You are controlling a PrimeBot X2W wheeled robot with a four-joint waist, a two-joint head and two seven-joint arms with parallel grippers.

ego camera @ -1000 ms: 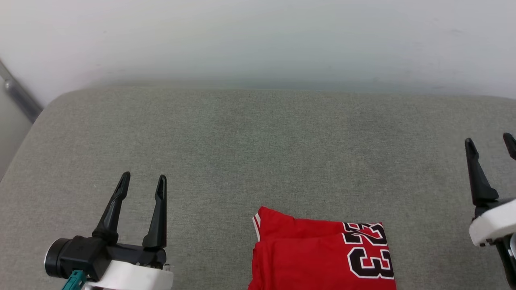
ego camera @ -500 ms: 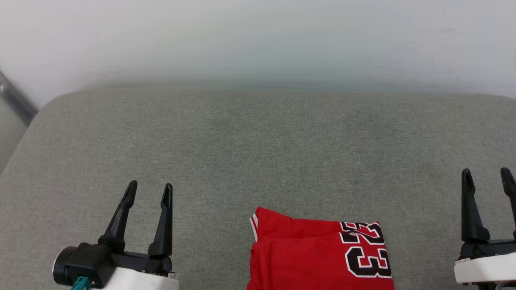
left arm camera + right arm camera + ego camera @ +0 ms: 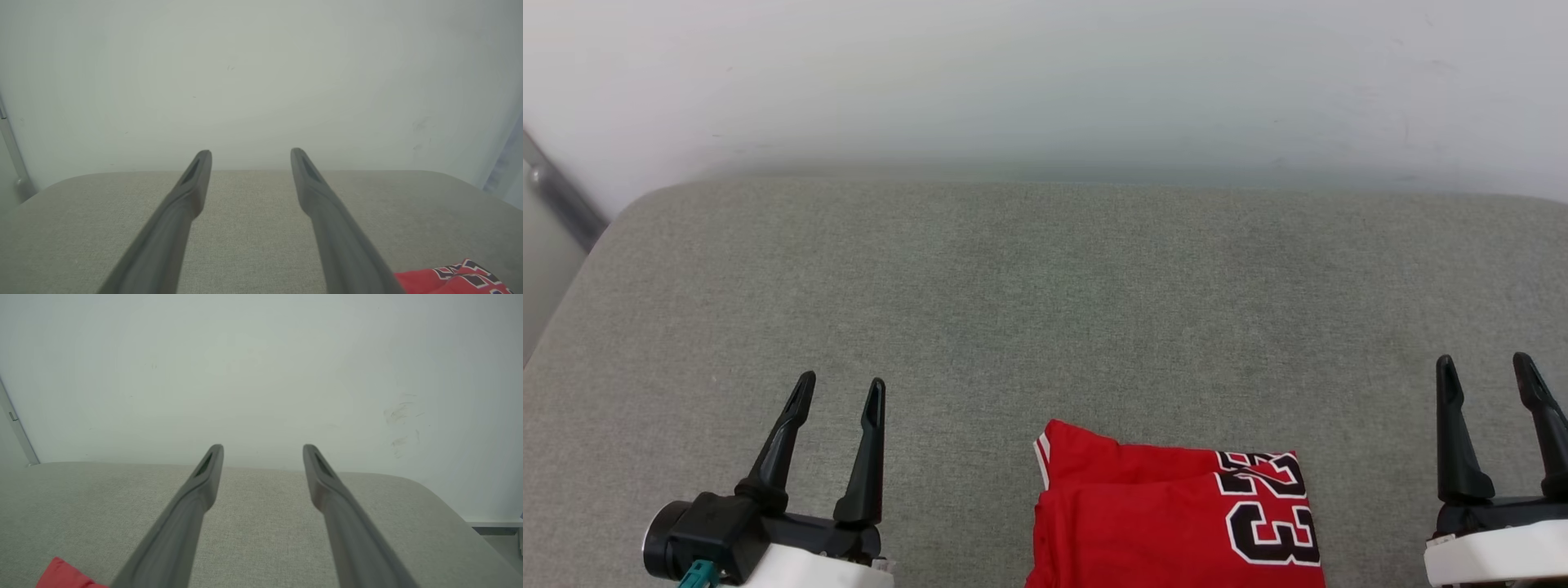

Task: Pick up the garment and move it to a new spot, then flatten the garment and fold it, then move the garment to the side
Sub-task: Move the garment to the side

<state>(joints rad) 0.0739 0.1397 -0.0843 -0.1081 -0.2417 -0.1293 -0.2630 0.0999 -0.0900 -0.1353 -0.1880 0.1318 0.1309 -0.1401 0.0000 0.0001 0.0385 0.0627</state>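
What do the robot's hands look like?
The left gripper and right gripper each have two long, black, pointed fingers on a black base, with a white wrist shell behind. The left one also has a round black knob and a small teal plug.

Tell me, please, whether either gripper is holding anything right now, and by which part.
Nothing is held. The left gripper and right gripper stand open and empty, apart from the folded garment on the cushion.
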